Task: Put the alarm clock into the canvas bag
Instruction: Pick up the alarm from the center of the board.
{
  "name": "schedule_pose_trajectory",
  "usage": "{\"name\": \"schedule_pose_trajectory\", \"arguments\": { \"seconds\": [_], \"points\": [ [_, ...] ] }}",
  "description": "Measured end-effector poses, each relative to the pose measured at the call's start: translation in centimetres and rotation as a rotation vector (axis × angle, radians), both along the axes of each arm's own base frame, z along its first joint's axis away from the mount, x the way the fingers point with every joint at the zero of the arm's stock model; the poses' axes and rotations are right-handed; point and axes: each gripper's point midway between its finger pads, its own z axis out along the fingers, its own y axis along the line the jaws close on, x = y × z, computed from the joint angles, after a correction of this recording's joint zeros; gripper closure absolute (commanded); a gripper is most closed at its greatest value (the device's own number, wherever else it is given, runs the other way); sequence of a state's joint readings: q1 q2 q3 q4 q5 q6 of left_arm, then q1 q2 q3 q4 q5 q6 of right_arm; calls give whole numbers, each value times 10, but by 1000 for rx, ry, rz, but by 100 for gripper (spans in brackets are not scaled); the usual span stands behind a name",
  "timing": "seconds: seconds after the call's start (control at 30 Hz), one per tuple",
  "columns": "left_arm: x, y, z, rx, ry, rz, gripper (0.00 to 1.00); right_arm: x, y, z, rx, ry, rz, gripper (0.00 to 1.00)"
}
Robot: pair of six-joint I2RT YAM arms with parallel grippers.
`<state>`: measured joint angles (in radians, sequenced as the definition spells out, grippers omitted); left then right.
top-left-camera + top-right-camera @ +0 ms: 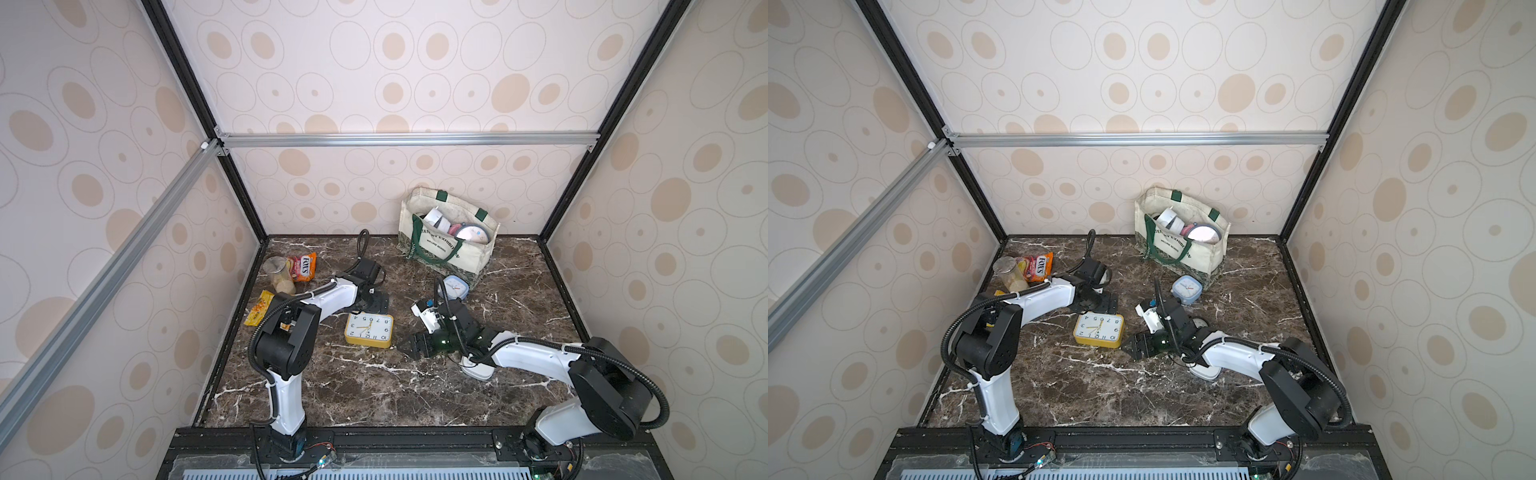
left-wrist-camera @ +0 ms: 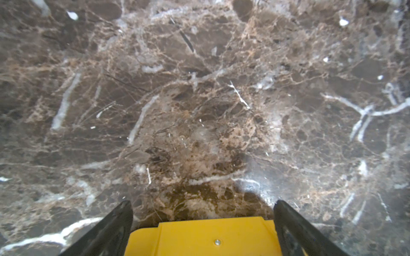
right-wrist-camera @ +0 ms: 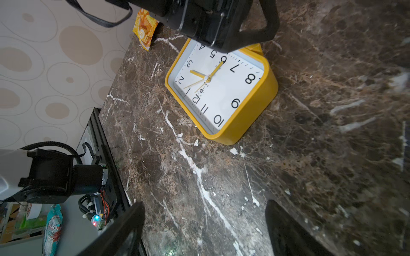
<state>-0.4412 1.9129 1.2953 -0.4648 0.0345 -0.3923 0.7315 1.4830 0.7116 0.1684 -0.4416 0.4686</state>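
Desk (image 1: pixel 374 395): dark marble.
Yellow alarm clock (image 1: pixel 369 329): lay face-up at mid-frame.
Canvas bag (image 1: pixel 453 249): stood upper right of it.
Left hand (image 2: pixel 203 206): wide open, straddling the clock's edge.
Right hand (image 1: pixel 409 348): open, empty, beside the clock.

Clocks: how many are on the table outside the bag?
2: the yellow clock near the left gripper, the blue clock beside the canvas bag. The right arm may hide more.

The left arm (image 1: pixel 328 293) reaches low and forward. The left gripper (image 1: pixel 376 302) is at the far edge of the yellow alarm clock (image 1: pixel 369 330), fingers (image 2: pixel 115 226) spread wide. The right arm (image 1: pixel 528 353) bends inward, with the right gripper (image 1: pixel 411 347) just right of that clock, fingers (image 3: pixel 124 232) apart and empty.
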Motion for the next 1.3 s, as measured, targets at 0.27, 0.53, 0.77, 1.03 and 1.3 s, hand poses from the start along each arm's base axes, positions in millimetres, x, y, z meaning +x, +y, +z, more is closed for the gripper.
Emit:
{"name": "schedule_pose_trajectory", "arguments": {
  "seconds": [0.27, 0.53, 0.77, 1.03, 1.3],
  "points": [
    [1, -6, 8, 4, 0, -12, 2, 0, 7, -19, 10, 66, 3, 15],
    [-4, -16, 9, 14, 6, -44, 2, 0, 9, -28, 18, 102, -3, 17],
    [-9, -15, 0, 58, 25, -49, 2, 0, 11, -30, 24, 109, -3, 19],
    [-7, -13, -2, 74, 26, -31, 2, 0, 11, -31, 27, 120, -10, 20],
    [-7, -15, -6, 71, 34, -28, 13, 1, 9, -34, 28, 129, -20, 20]
  ]
}}
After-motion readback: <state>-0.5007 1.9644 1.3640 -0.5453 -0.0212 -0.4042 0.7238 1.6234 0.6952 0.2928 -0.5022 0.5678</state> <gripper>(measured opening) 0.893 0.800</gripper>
